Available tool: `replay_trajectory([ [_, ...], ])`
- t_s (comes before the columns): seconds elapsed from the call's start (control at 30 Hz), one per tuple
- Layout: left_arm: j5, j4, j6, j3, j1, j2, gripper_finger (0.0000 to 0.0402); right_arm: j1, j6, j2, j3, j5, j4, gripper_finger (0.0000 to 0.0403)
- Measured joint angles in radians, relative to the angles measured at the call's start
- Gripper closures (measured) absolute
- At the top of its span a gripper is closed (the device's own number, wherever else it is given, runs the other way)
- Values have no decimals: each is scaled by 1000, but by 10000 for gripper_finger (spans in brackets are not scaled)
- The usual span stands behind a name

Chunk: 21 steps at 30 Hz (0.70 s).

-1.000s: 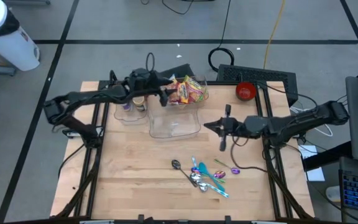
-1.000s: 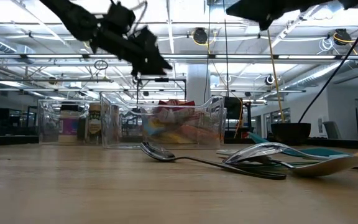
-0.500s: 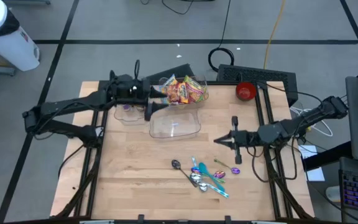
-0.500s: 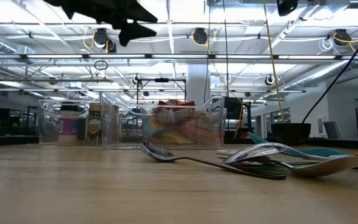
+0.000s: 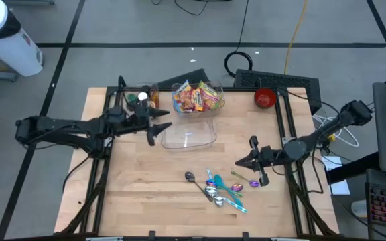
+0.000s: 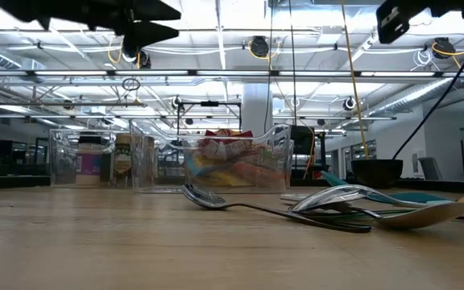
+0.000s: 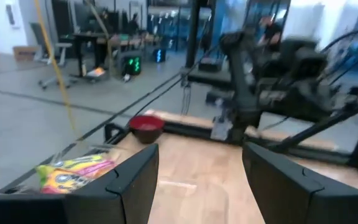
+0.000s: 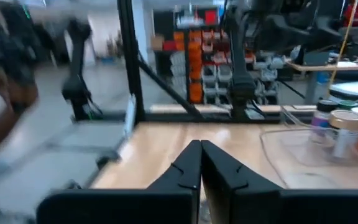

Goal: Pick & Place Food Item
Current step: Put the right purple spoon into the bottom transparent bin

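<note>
Two slim matte-black jointed arms — left arm (image 5: pixel 66 126), right arm (image 5: pixel 317 137) — ending in flat, tapered dark fingers (image 7: pixel 129 180).

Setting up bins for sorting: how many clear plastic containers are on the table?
3: a small one at the back left holding jars, one at the back centre full of snack packets, and an empty one just in front of it.

Overhead, table-level and two wrist cameras share the table (image 5: pixel 146 194).

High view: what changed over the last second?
Both arms moved toward the front of the table. The left gripper, open and empty, withdrew from the snack bin to the empty clear bin's edge. The right gripper, shut, moved toward the spoons. Bins, spoons, red bowl unmoved.
</note>
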Motion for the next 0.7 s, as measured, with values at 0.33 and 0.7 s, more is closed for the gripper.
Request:
replay_trajectory([
  [0.33, -38, 255, -43, -255, 7, -134, 160, 37, 68, 95, 198, -91, -249, 238],
  [0.7, -68, 294, -128, -309, 23, -149, 160, 52, 589, 422, 412, -20, -1133, 205],
])
